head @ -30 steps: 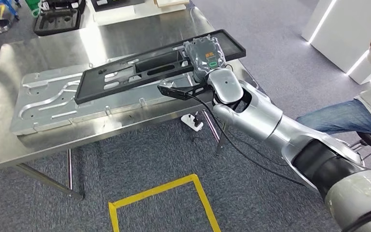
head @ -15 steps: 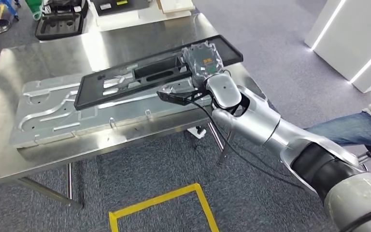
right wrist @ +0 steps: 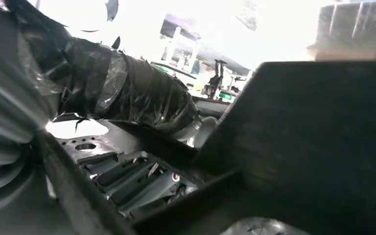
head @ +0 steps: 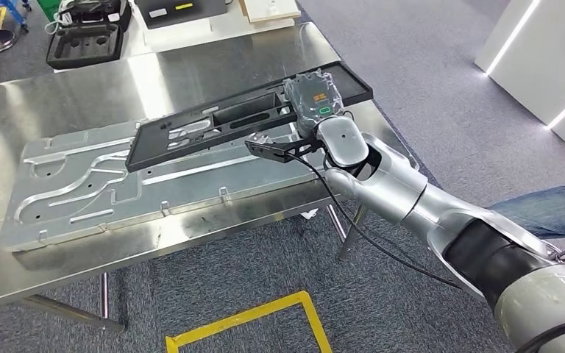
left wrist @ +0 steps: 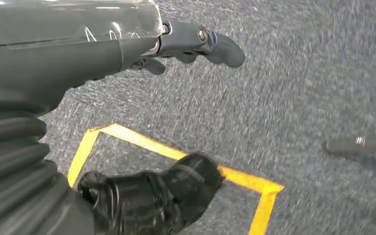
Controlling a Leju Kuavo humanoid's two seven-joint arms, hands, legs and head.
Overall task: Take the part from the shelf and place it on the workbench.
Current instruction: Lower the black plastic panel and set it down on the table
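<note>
A: Where is the part, and what has hold of it?

B: The long black part [head: 243, 110] is a flat frame with cut-outs. The right hand [head: 313, 95] grips it near one end, fingers wrapped over its edge, and carries it above the steel workbench [head: 81, 88]. It stretches out to the robot's left, over a ribbed metal plate [head: 118, 184] lying on the bench. In the right wrist view the part [right wrist: 303, 147] fills the foreground, with the thumb [right wrist: 127, 95] pressed close against it.

A: And the other hand?

B: The left hand [left wrist: 196, 44] hangs over grey carpet beside a yellow floor marking [left wrist: 176, 152]. It holds nothing and its fingers are apart.

A: What could go wrong from here?

B: The hold sits far toward one end, so most of the part's length hangs out unsupported. My guess is that this leverage could twist it in the fingers, and the far end could dip and strike the metal plate first.

A: Anything else?

B: If it is let go while partly over the plate's ribs, it may rock or slide. The held end is near the bench's edge, so a release there could tip it toward the floor. A black cable [head: 368, 235] trails below the wrist and might snag.
</note>
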